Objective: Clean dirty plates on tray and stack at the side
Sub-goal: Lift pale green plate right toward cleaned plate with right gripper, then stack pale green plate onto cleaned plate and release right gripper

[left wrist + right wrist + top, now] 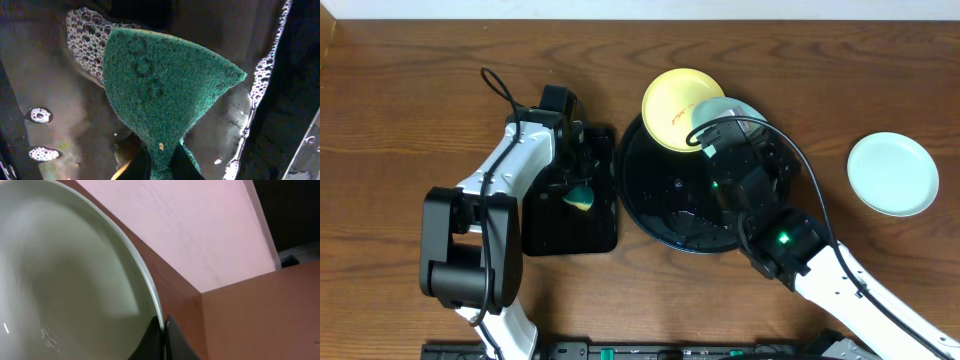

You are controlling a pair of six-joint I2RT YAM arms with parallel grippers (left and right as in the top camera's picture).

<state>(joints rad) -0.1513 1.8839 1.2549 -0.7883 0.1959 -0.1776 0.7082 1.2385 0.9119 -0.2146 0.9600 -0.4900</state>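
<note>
Tabletop [410, 90] of dark wood grain carries all items. The round black tray [665, 215] sits at centre, its glossy surface wet with scattered droplets. A pale yellow plate [678, 105] rests tilted on the tray's far rim, partly overhanging the tabletop, with a small orange smear on its face. A pale mint plate [725, 108] overlaps the yellow plate's right edge and is raised above the tray. A second mint plate [892, 173] lies flat on the tabletop, well apart to the right of the tray.

Right end effector [712, 135]: positioned over the far right part of the tray, clamped on the rim of the raised mint plate. In the right wrist view the two dark fingertips [172, 339] meet on the plate rim [142, 287], one on each side, and the plate [60, 280] fills the left half of the frame, tilted. Its visible inner surface shows faint marks low down; detail is blurred.

Left end effector [578, 185]: positioned over the smaller rectangular black tray [570, 225], which lies just beside the round tray on its left. The jaws are closed on a sponge [580, 197]. In the left wrist view the green scouring face of the sponge [160, 90] is pinched at its lower end between the fingers [187, 167], with a yellow layer visible at the edge. Beneath it the rectangular tray holds liquid with patches of foam [87, 37].
</note>
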